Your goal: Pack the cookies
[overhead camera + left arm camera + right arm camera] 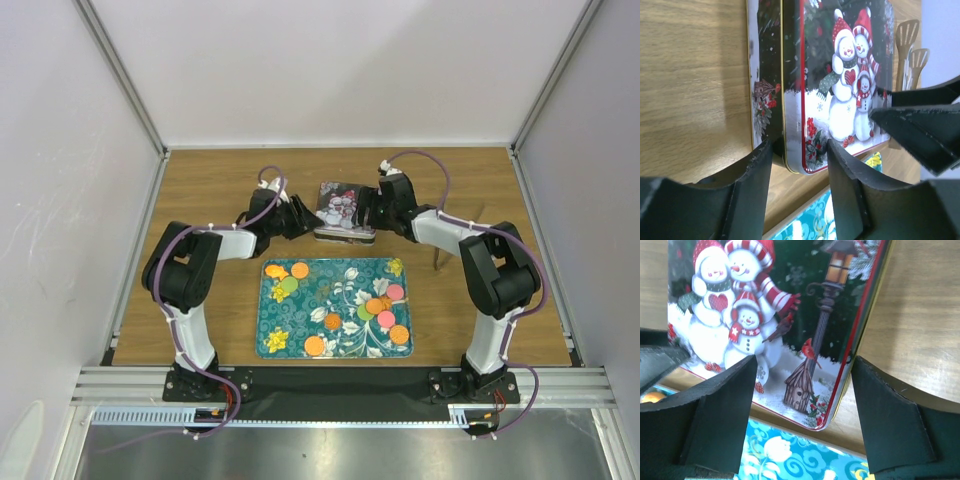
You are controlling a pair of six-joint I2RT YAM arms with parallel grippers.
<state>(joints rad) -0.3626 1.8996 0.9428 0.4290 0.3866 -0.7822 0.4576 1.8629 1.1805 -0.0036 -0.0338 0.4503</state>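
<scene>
Several cookies lie on the teal flowered tray (270,312): orange ones (299,270), a green one (288,285), pink ones (395,292) and a cluster at the right (377,306). Behind the tray stands a closed snowman tin (340,210). My left gripper (305,218) is closed on the tin's left side. In the left wrist view the left gripper (799,165) straddles the near corner of the tin (840,75). My right gripper (366,212) is open at the tin's right side. In the right wrist view the right gripper (805,405) has the tin's corner (805,330) between its fingers.
A wooden utensil stand (470,232) is right of the tin, and its spatulas show in the left wrist view (912,45). The tray's far edge lies close below the tin (790,460). White walls enclose the wooden table (210,190).
</scene>
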